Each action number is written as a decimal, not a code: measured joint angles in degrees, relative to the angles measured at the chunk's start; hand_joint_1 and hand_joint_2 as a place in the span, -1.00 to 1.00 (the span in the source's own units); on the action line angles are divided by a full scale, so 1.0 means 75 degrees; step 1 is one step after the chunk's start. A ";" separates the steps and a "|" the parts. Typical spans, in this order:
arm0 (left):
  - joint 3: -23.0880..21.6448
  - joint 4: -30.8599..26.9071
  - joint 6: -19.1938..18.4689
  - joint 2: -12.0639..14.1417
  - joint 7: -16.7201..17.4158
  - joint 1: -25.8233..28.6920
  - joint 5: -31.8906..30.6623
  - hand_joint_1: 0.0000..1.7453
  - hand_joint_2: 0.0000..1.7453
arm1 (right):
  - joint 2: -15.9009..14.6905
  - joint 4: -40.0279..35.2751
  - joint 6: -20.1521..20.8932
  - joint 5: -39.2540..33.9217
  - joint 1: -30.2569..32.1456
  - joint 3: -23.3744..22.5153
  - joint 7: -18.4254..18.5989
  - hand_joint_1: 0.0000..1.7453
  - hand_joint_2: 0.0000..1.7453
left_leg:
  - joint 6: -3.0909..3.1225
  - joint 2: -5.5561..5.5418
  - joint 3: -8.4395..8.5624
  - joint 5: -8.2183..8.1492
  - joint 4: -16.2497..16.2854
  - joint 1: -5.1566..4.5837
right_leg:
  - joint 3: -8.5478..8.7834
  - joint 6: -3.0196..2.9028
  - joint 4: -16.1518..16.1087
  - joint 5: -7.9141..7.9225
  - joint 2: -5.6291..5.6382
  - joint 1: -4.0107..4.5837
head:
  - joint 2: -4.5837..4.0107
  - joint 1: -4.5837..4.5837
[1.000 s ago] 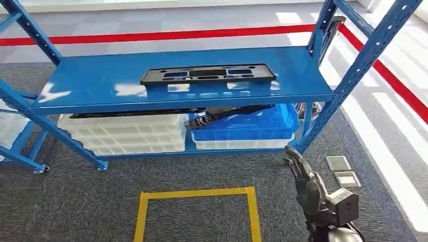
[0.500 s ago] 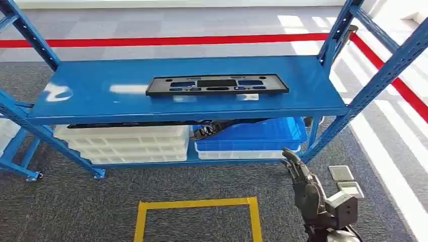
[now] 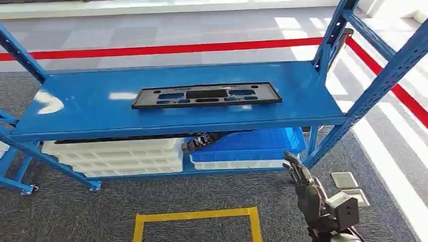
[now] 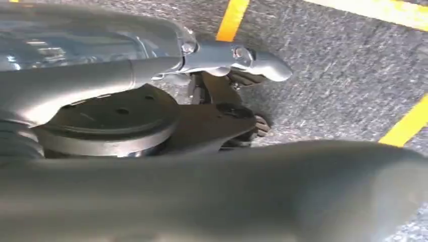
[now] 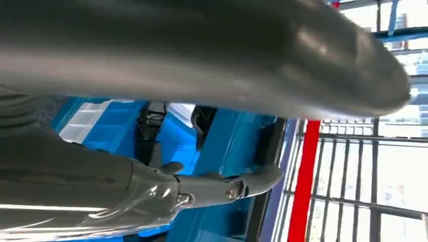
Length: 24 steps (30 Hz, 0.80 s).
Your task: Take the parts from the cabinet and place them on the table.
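A long black panel part with several cut-outs lies flat on the upper shelf of the blue rack. Below it, more black parts rest across a blue tray and the white trays on the lower shelf. My right hand is raised in front of the rack's right end, below shelf height, fingers stretched out and holding nothing. The right wrist view has that hand before the blue tray and a black part. My left hand hangs over grey carpet, fingers apart, holding nothing.
The rack's slanted blue posts stand at the right, with another blue frame at the left. On the carpet in front are a yellow tape square and grey floor plates. A red floor line runs behind the rack.
The whole picture has shifted: the camera has moved, and the rack now sits lower and slightly left in view. My right hand stays raised and holds nothing.
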 joint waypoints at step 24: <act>0.0000 0.0003 -0.0114 -0.0006 -0.0050 0.0024 -0.0015 -1.00 -1.00 | -0.0751 -0.1341 -0.0638 0.0752 -0.0367 0.0015 -0.0204 -1.00 -1.00 | 0.0273 0.0007 -0.0388 0.0478 -0.0327 -0.0028 | 0.0098 0.0312 0.0167 -0.0144 0.0056 0.0078 | -0.0003 0.0003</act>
